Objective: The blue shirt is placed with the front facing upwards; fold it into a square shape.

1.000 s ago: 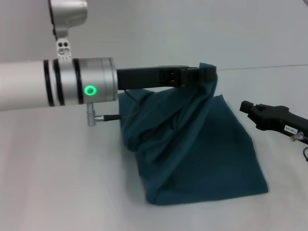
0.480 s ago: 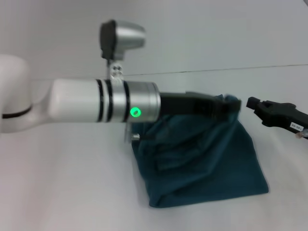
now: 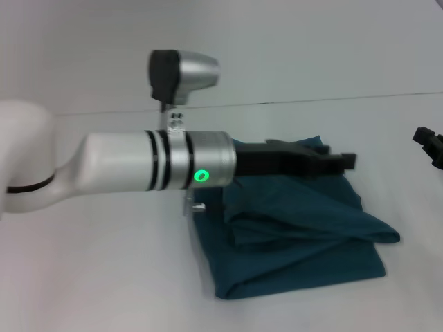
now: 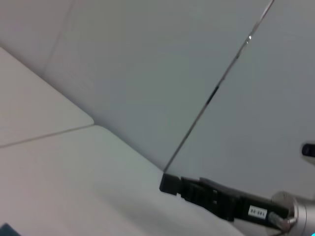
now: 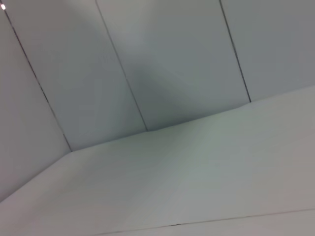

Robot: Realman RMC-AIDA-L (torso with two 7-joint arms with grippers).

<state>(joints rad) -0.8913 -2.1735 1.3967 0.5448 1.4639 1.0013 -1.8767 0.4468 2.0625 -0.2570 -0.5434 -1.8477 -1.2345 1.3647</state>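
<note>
While the head view looks down on the pale, smooth white worktop [image 3: 83, 277], the dark teal-blue cotton shirt [image 3: 297, 242] lies a bit right of centre, already folded into a rough block w/ plain fabric up; no lettering shows. One loose flap sits on top, its tip poking out past the right edge, so the shape is not square yet. The left gripper [image 3: 332, 160] reaches in from the left on a white-and-silver arm w/ a green light, black fingers stretched flat just over the far edge of the shirt. They are slightly apart, and opening. The right gripper [image 3: 430, 144] shows only as a black tip at the right edge, well apart from the shirt, prob. idle; its fingers are shut.

Left wrist view: grey wall panels, bare worktop, the other arm's black gripper [image 4: 211, 196] farther off. A sliver of teal at the corner may be the shirt.

Right wrist view: wall and worktop only; no shirt.

Handling, as a judgement: light, limp, creases easily, drags on itself. Best taken at a corner or hem edge, through all layers, else the flap slips off.
</note>
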